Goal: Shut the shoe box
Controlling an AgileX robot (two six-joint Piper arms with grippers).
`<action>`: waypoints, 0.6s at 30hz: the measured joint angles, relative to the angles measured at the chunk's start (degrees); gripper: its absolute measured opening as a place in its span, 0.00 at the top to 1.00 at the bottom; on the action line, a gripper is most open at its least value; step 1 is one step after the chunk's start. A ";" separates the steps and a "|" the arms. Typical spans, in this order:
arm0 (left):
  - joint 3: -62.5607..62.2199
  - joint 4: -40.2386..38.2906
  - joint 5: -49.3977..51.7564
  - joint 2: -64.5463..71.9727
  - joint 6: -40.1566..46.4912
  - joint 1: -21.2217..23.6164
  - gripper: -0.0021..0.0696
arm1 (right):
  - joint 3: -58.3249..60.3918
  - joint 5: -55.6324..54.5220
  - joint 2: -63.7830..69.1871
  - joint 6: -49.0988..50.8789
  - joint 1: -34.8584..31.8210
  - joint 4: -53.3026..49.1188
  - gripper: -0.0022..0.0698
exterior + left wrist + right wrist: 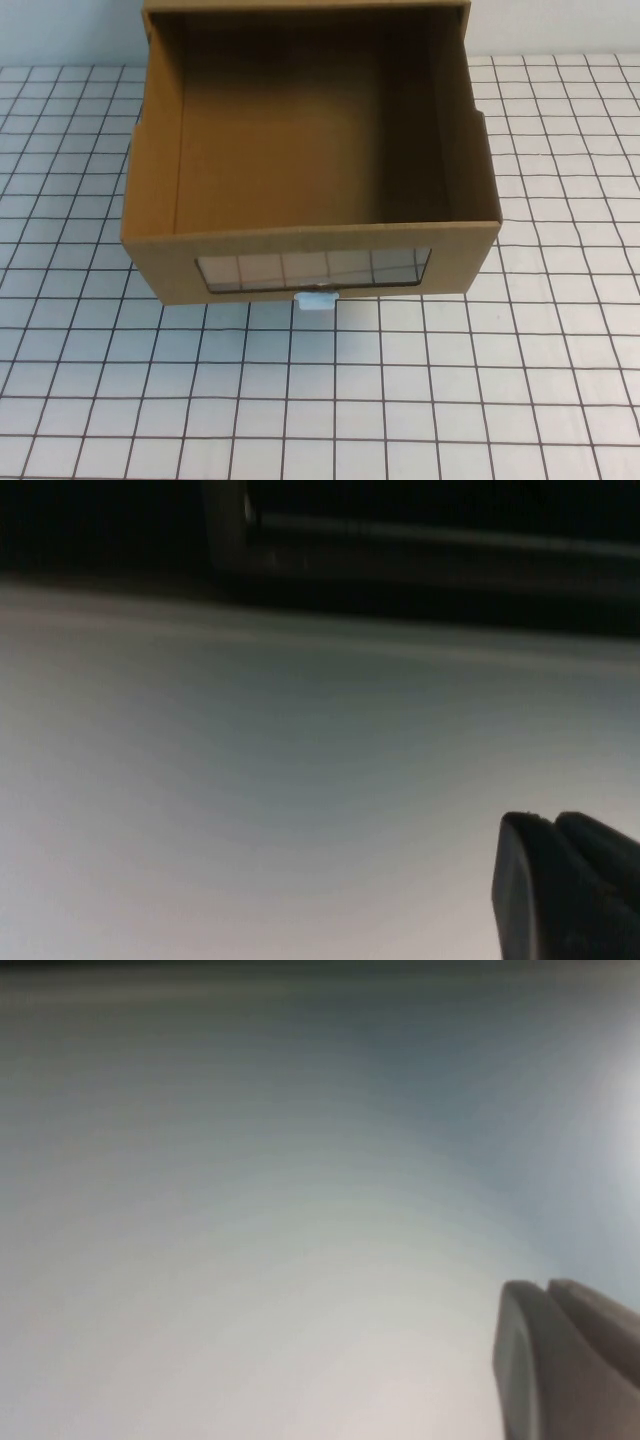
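Observation:
The shoe box (pixel 310 255) is a brown cardboard drawer-style box in the middle of the high view. Its drawer is pulled out toward me and the inside is bare. A clear window (pixel 312 269) is in its front, with a small white pull tab (pixel 317 299) below it. Neither arm shows in the high view. My left gripper (pixel 550 820) shows only in the left wrist view, fingertips together, over a blurred pale surface. My right gripper (pixel 548 1285) shows only in the right wrist view, fingertips together, over a blurred pale surface. Neither holds anything.
The box stands on a white table with a black grid (pixel 320 400). The box's outer sleeve (pixel 300 8) is at the far edge against a pale wall. A dark band (pixel 400 540) crosses the far side of the left wrist view.

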 joint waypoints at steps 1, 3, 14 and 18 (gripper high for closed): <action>-2.78 -1.73 4.20 2.42 1.94 0.00 0.98 | -2.80 4.41 2.28 -0.09 0.00 -0.14 0.99; -7.81 -3.50 11.62 7.13 5.05 0.00 0.98 | -8.19 12.08 7.09 -0.23 0.00 -0.94 0.99; -37.10 -3.41 51.68 38.27 0.35 0.00 0.98 | -26.49 47.68 29.65 -0.27 0.00 -2.15 0.99; -39.84 -3.08 57.02 46.92 -0.92 0.00 0.98 | -26.49 47.79 30.92 -0.26 0.00 0.66 0.99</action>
